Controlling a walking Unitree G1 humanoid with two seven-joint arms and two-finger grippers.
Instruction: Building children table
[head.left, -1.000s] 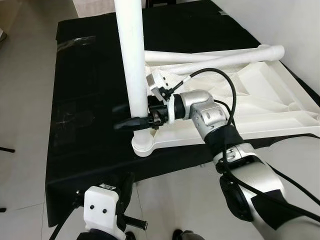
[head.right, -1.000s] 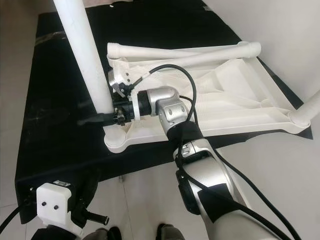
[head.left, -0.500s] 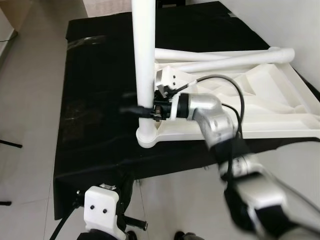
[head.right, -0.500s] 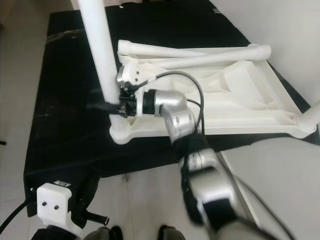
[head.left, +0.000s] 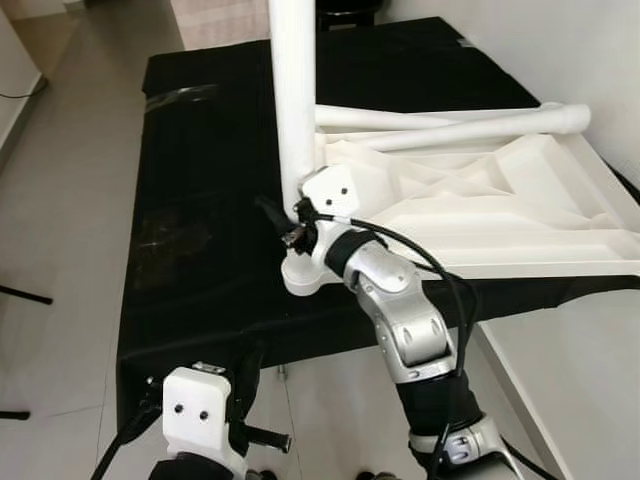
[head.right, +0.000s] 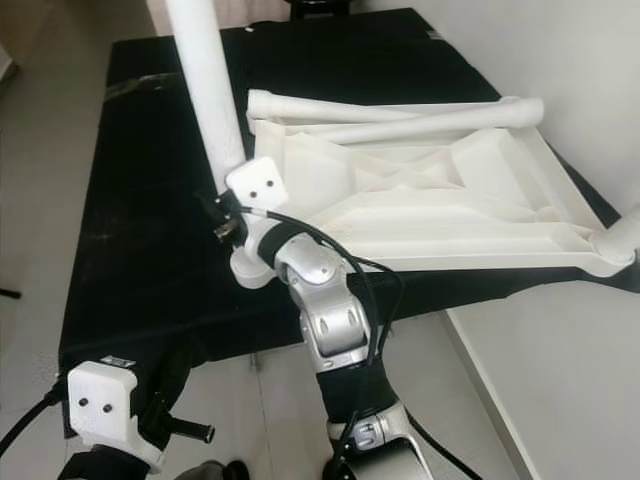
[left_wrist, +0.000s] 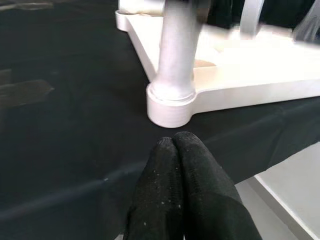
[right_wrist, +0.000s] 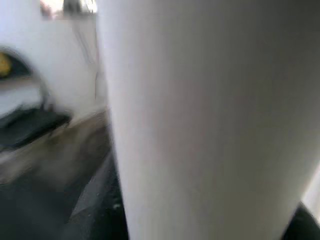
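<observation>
So the little white kids' table (head.left: 500, 200) is lying upside down on a worktop (head.left: 200, 180) draped in black cloth, which makes sense since the leg sockets are facing up that way. One white leg (head.left: 295, 100) is standing upright in the near corner socket (head.left: 303, 277), and two more legs (head.left: 440, 120) are lying loose along the far edge of the tabletop, presumably waiting their turn.

The right claw (head.left: 283, 222) is sitting low on the upright leg, just above the socket, black fingers (head.left: 268, 208) wrapping around it. Looks clamped on the leg to me, probably for twisting or pressing it home. The right wrist view is showing the leg right up close and blurry.

Compared with a second ago, the right arm is swinging around: the elbow was out to the right with the forearm lying across the tabletop, and now it's coming at the leg from the near side.

The left claw (left_wrist: 182, 165) is hanging idle below the worktop edge, fingers pressed together.
</observation>
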